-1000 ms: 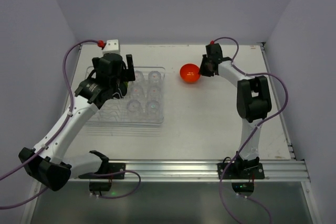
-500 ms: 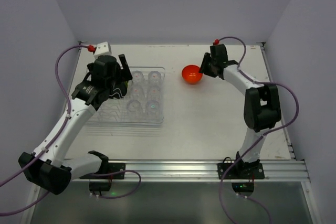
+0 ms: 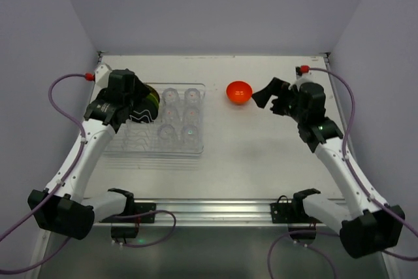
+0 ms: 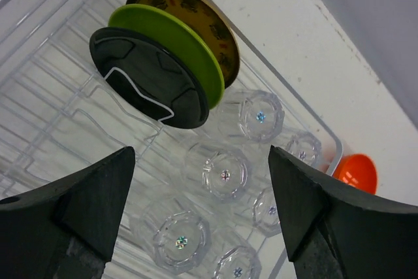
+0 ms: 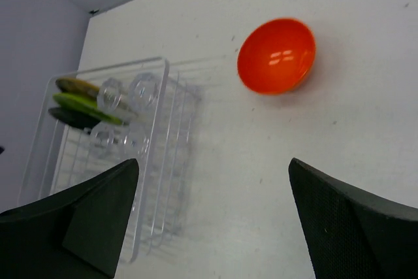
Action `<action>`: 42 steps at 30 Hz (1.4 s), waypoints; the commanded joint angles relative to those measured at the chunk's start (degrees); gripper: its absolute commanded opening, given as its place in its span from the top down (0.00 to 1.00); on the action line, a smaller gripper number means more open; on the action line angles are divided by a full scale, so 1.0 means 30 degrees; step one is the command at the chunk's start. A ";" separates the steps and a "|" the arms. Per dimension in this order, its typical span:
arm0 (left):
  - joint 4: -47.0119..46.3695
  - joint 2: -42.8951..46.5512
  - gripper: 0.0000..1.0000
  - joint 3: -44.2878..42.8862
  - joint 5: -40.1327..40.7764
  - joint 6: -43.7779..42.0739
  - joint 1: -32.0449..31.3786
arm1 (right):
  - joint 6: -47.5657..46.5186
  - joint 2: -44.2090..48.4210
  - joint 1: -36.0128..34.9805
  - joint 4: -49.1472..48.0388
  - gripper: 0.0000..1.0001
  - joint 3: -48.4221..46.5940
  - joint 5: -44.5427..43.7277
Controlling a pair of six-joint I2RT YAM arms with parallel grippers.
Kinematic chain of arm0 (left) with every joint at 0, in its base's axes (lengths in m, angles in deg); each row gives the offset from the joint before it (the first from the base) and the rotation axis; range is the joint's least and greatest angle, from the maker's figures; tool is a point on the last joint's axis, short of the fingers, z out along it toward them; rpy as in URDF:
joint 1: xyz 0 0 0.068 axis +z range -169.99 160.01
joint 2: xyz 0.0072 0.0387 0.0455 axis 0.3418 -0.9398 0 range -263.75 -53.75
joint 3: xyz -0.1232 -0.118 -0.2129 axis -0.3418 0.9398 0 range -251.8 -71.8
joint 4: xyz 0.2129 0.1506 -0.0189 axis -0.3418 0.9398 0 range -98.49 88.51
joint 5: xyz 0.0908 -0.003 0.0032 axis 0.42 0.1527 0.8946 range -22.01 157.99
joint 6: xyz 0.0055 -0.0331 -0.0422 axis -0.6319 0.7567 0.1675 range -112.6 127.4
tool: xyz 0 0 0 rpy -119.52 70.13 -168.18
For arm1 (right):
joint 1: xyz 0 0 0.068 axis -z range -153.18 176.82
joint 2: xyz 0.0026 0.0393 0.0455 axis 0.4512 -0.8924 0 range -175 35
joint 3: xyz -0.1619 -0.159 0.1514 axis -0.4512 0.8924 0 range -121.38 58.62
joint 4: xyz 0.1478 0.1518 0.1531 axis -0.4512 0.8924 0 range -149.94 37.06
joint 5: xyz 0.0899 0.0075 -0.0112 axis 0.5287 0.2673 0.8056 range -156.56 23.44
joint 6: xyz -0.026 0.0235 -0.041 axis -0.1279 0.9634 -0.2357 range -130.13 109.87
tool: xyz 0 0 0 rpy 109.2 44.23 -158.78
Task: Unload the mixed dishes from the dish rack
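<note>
**Rack:** dish rack point(image 3: 134, 143) — clear plastic, on left half of bench point(image 3: 261, 155).

**In rack:**
- 3 plates on edge at the far-left end, face to face: black plate point(image 4: 147, 76) nearest the wrist cam, green plate point(image 4: 179, 47) in the middle, yellow patterned plate point(image 4: 199, 17) behind.
- 6 clear glasses point(image 3: 191, 115) beside the plates, 2 cols x 3.

**Out of rack:** orange bowl point(image 3: 239, 92), upright on bench, right of rack's far corner and apart from it.

**Arms:**
- left fingers point(image 4: 198, 158): spread wide, nothing between them, hovering above plates and glasses.
- right fingers point(image 5: 212, 168): spread wide, empty, near the bowl but clear of it.

**Step (est.):** bowl is unloaded, so approx 1 of 10 items done. Plates look next, w/ the left arm placed for the pick.

**Next move needs:**
- Lower the left fingers to straddle one plate's top rim; black is the most exposed.
- Close on that plate alone, not its green neighbour.
- Lift straight up out of the dividers before swinging toward open bench.

**Risk:** the plates sit tight together, so two could get pinched at once.
</note>
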 commanded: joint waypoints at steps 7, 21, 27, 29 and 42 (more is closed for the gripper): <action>-0.3531 -0.1687 0.26 0.2145 -0.5228 0.6662 0.4008 | 0.2098 1.0553 -0.0036 -0.1535 0.02 0.8215 0.6027; -0.4119 -0.3974 0.38 0.2348 -0.4467 0.8950 0.4741 | 0.0017 1.3107 -0.0007 0.2715 0.03 0.7545 0.5177; -0.4647 -0.5027 0.47 0.2411 -0.4672 0.8747 0.5386 | -0.0714 1.3547 -0.0007 0.3621 0.02 0.6696 0.4797; -0.4707 -0.5524 0.48 0.2235 -0.4730 0.8716 0.5504 | -0.0832 1.3518 -0.0007 0.3858 0.02 0.6432 0.4708; -0.4469 -0.4798 0.76 0.3345 -0.4966 1.1146 0.5562 | -0.1009 1.3459 -0.0036 0.3800 0.03 0.6988 0.4386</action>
